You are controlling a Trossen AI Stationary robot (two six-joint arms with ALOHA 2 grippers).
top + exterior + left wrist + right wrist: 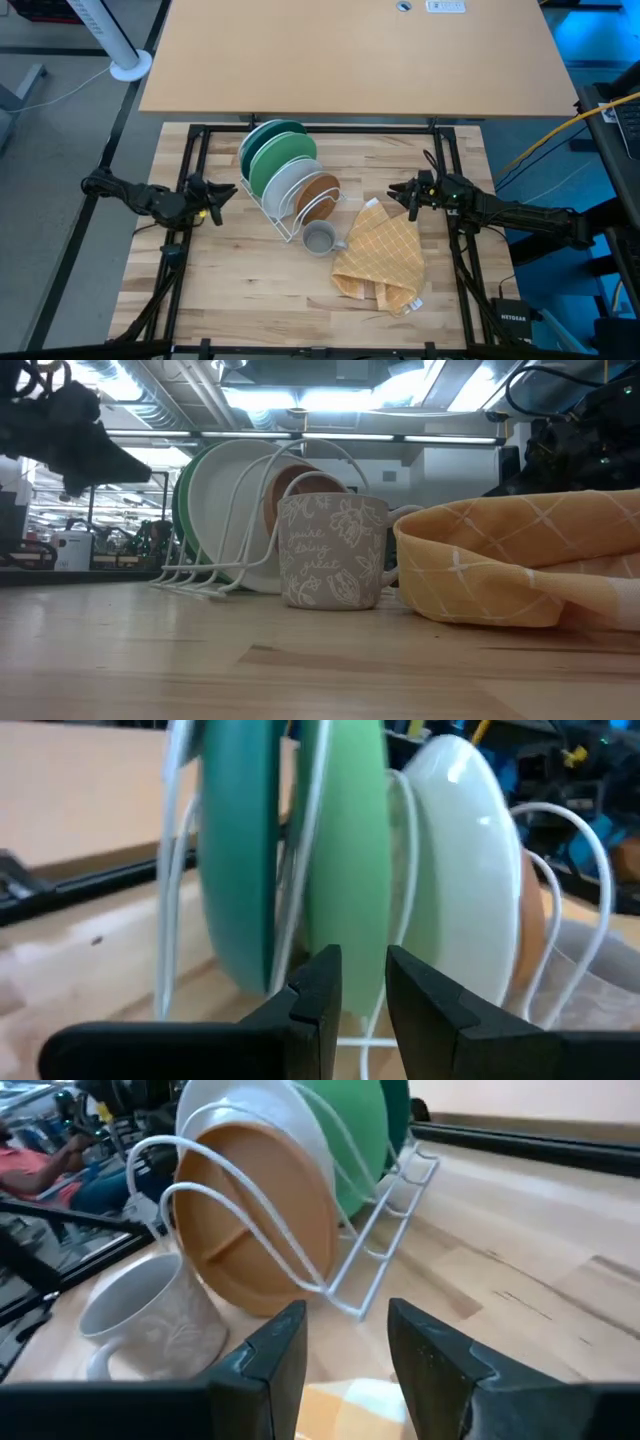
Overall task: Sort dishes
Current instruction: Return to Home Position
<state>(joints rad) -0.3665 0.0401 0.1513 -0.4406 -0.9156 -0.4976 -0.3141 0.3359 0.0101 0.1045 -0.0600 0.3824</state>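
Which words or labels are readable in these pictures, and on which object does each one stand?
"NETGEAR": on the black box, lower right in the high view.
"doing great", in script: on the grey mug; the line above it is unclear.
White label on the far desk: too small to read.

teal plate (pixel 264 136): dark teal, plain
green plate (pixel 277 160): solid green
white plate (pixel 292 183): plain white
wooden plate (pixel 320 196): warm brown
mug (pixel 319 239): greyish, pale flowers and lettering
cloth (pixel 385 258): yellow, thin white checks
rack (pixel 200 582): white
worktop (pixel 240 285): light wood strips

Teal plate (pixel 235 860), green plate (pixel 345 850), white plate (pixel 465 870) upright in rack (pixel 181 745), jaws apart
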